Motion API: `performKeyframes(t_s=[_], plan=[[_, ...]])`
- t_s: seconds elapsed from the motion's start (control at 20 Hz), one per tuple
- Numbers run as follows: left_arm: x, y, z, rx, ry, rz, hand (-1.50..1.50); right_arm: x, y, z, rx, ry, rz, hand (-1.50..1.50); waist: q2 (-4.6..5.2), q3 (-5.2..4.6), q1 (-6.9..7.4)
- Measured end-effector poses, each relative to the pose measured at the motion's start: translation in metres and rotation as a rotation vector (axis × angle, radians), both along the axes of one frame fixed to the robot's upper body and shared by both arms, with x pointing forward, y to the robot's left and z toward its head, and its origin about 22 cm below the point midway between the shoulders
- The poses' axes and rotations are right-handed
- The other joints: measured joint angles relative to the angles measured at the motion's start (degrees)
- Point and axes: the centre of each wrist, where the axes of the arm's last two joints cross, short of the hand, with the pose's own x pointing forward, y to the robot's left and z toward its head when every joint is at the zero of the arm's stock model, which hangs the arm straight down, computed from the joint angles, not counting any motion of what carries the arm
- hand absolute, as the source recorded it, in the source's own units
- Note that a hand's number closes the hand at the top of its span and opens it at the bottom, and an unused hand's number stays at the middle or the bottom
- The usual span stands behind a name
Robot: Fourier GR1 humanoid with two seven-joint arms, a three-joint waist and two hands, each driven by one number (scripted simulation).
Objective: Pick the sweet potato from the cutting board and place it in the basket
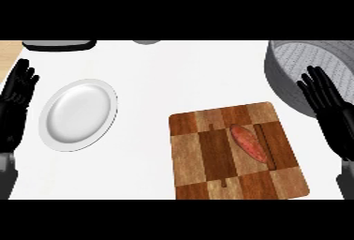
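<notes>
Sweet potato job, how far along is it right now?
Nothing looks done yet: the sweet potato lies on the cutting board. Nothing is in hand: the left hand and right hand are open, resting at the view's sides. Left to do: grasp it, lift it and set it in the basket.

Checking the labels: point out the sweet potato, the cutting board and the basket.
sweet potato (247, 143), head view, its middle.
cutting board (200, 159), head view, bare wood left of centre.
basket (279, 87), head view, its grey outer wall.

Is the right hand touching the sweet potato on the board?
Apart: head view shows bare wooden cutting board between black right hand and reddish oblong sweet potato.
</notes>
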Motion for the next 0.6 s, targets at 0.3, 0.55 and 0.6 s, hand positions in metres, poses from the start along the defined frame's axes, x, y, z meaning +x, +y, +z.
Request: performKeyframes(t_s=[0.3, 0.55, 0.6], plan=[[0.005, -0.014, -0.016, -0.049, 0.100, -0.067, 0.00, 0.034, 0.051, 0.018, 0.178, -0.071, 0.424, 1.50, 1.02, 0.34, 5.26], [0.006, -0.026, -0.036, -0.109, 0.224, -0.106, 0.00, 0.032, 0.101, 0.062, 0.038, -0.336, 0.949, -1.50, 0.69, 0.37, 6.12], [0.007, -0.024, -0.038, -0.120, 0.246, -0.098, 0.00, 0.029, 0.107, 0.061, 0.032, -0.369, 1.027, -1.50, 0.52, 0.37, 5.49]])
